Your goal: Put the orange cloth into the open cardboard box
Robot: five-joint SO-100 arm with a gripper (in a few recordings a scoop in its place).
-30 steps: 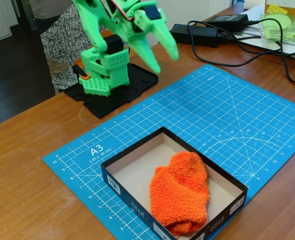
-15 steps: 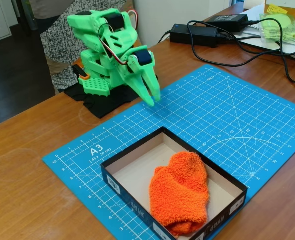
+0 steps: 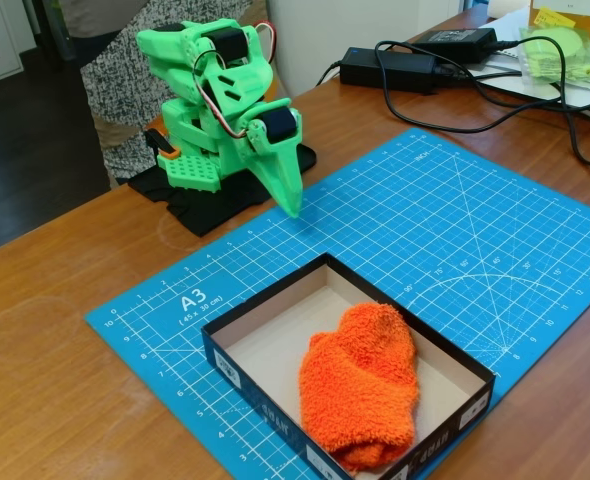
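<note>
A blue mat (image 3: 455, 230) covers the wooden tabletop (image 3: 45, 330). The cloth (image 3: 360, 388) lies inside the box (image 3: 265, 300). The green claw (image 3: 289, 203), pinched closed and empty, points down near the arm's base.

My green arm (image 3: 210, 75) is folded low over my base (image 3: 205, 150), my gripper (image 3: 289, 205) pointing down beside it, fingers pressed together and holding nothing.
</note>
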